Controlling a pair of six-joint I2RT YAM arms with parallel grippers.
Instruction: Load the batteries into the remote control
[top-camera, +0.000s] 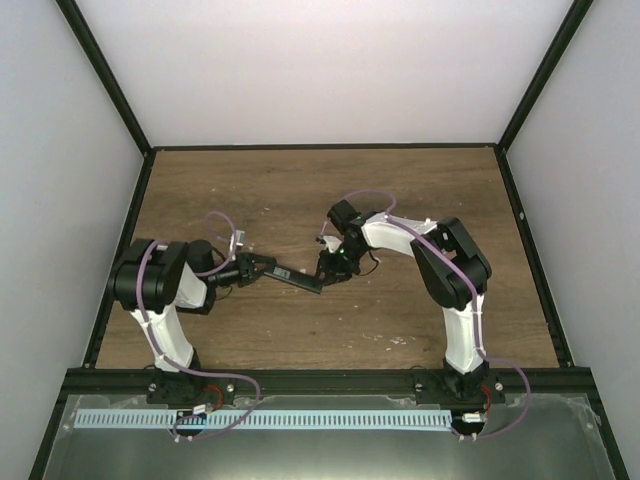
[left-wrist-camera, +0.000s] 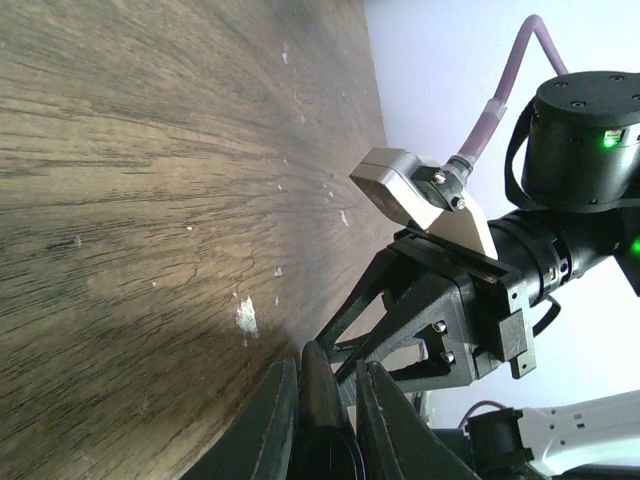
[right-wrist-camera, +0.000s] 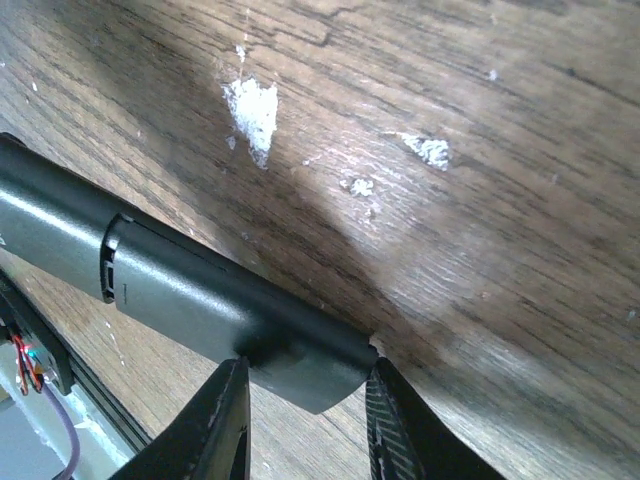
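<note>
Clamping the remote control (top-camera: 298, 278) endwise, left hand (top-camera: 270, 270) and right hand (top-camera: 323, 276) sit far from table (top-camera: 400, 190) edges.

Wooden table (right-wrist-camera: 520, 230): dark, grained, matt, chalky white scuffs. Black remote control (right-wrist-camera: 190, 295): smooth plastic, soft sheen. Surrounding walls (top-camera: 320, 70): plain matt white.

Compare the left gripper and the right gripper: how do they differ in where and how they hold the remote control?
In the top view, the left gripper clamps the remote control at its left end, while the right gripper clamps its right end. The left gripper lies roughly in line with the remote's length, while the right gripper meets it at an angle from the far side. Both are black two-finger grippers shut on the same remote.
</note>
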